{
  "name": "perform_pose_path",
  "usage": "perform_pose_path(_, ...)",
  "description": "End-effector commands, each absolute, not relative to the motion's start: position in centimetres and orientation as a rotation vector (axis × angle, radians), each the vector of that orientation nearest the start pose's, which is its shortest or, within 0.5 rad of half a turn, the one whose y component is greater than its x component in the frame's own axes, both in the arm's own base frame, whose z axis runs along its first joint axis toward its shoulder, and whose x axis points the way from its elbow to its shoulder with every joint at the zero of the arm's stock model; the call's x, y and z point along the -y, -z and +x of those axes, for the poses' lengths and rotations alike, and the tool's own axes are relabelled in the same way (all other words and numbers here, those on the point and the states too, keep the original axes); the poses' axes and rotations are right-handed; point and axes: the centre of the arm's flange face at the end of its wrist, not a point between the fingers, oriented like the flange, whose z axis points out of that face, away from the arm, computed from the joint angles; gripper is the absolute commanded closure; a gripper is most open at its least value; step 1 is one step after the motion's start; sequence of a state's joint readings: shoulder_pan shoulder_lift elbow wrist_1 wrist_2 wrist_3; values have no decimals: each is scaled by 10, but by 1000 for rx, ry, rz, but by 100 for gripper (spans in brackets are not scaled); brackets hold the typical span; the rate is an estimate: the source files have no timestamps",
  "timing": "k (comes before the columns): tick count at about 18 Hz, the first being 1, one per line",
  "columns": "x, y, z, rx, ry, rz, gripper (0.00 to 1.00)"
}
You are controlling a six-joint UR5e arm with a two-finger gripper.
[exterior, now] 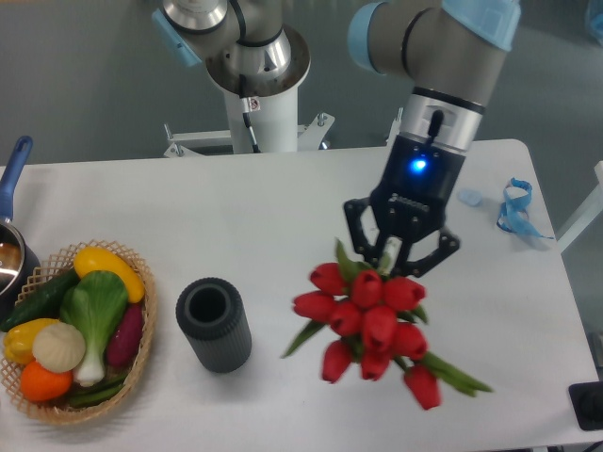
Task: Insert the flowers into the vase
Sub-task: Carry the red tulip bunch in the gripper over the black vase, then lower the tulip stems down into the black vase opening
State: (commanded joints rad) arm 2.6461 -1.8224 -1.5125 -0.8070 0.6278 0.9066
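The flowers (369,323) are a bunch of red tulips with green leaves, hanging heads-down over the table at centre right. My gripper (389,256) is shut on their stems just above the red heads. The vase (214,324), a short dark grey ribbed cylinder with an open round mouth, stands upright on the white table to the left of the bunch, apart from it. The stems' ends poke up between my fingers.
A wicker basket (139,345) of plastic vegetables sits at the front left, beside the vase. A blue-handled pot (11,188) is at the left edge. A blue ribbon (516,209) lies at the back right. A white robot base (254,104) stands behind the table.
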Motion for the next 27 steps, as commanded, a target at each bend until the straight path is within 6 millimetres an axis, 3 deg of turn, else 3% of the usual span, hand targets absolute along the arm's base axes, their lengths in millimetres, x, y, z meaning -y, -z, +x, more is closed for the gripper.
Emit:
perform_pose_path(5,-480,-497,-414,-320,188,-1834,83)
perform_pose_path(10,-480,-470,-385,-429,333,-1574,83)
perform_pose_path(16,-481,-456,-362,-469,369,-1482,83)
perform_pose_path(19,-491,-448,-344,-502,386,-1473,83)
perform_pose_path(27,-499,-426,-345,-488,415,-1483,82)
